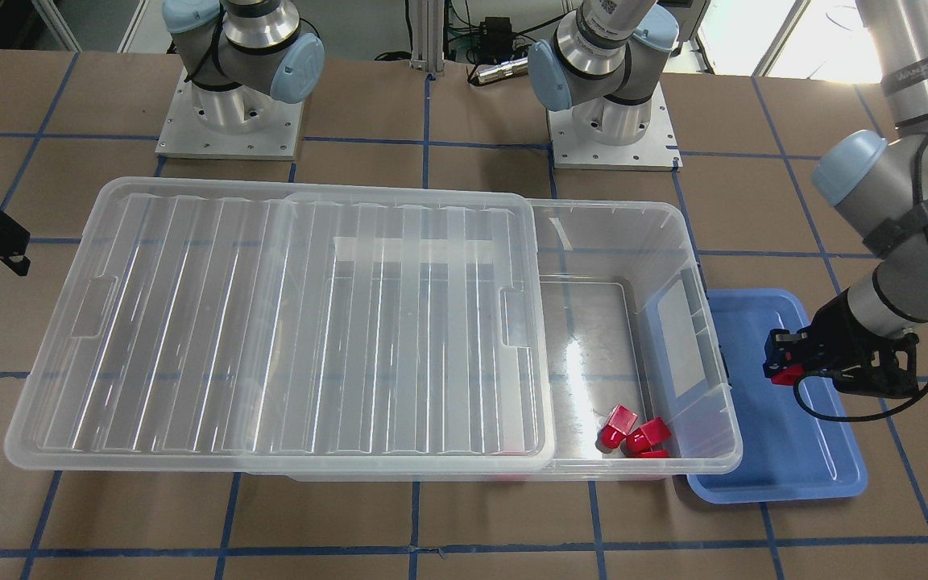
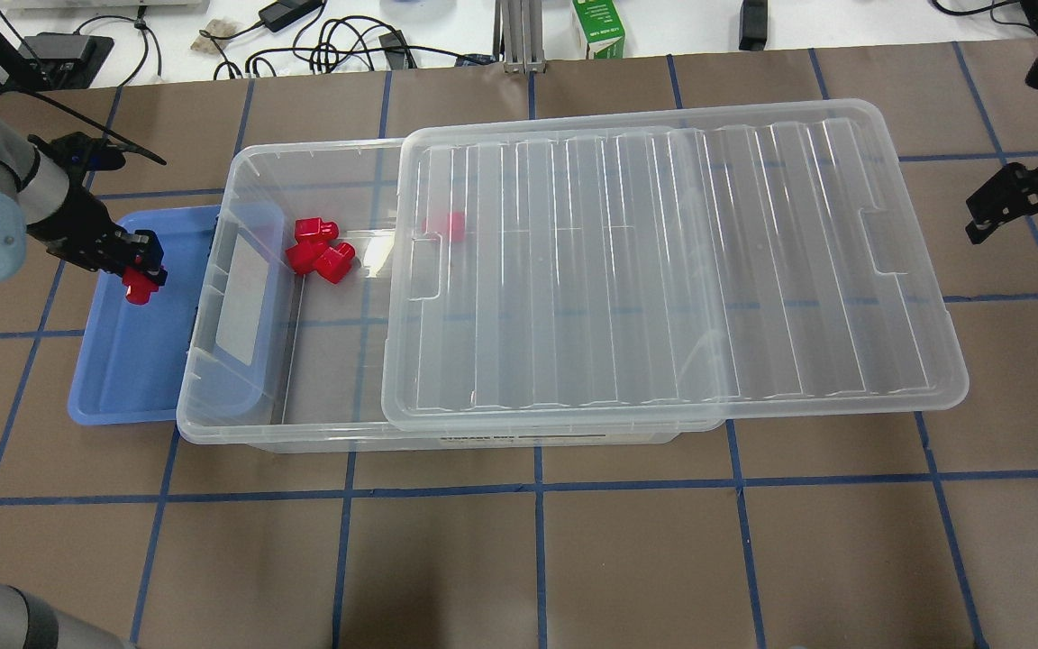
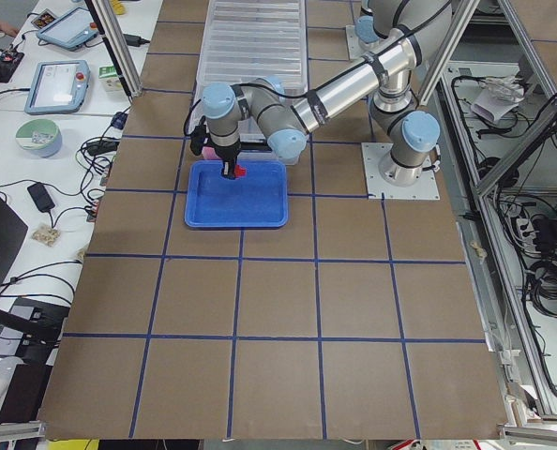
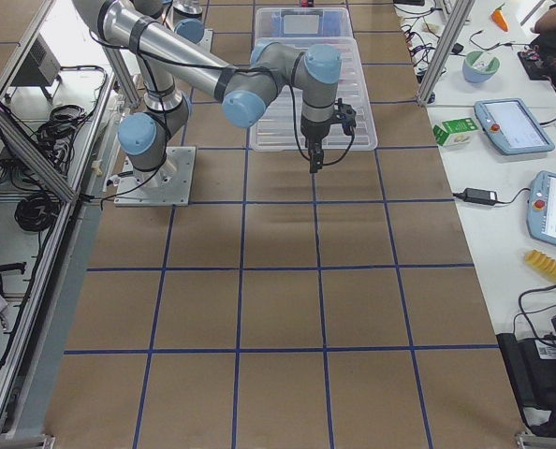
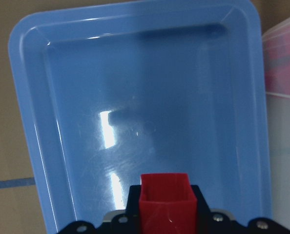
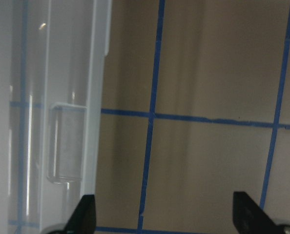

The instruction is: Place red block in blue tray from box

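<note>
Grip check, left gripper point(image 5: 164, 209): you see its fingers clamped on the red block point(image 5: 165, 204), one finger on each side of it. The block hangs clear of any surface. The floor of the blue tray point(image 5: 150, 87) lies directly below the fingertips, and the tray's rim surrounds that spot on all sides.

The box point(image 1: 673, 211) stands just beside this gripper, its rim overlapping the tray's long edge in the overhead view. You cannot tell whether the two touch. The ribbed lid point(image 1: 271, 322) sits slid away from the gripper, so the near end of the box is uncovered. A cluster of other red blocks point(image 1: 633, 433) lies on the box floor in that uncovered end.

Right gripper point(image 6: 164, 214): you find the fingers spread wide apart and holding nothing. It hangs over the table point(image 6: 213, 73), just past the lid's far edge.
</note>
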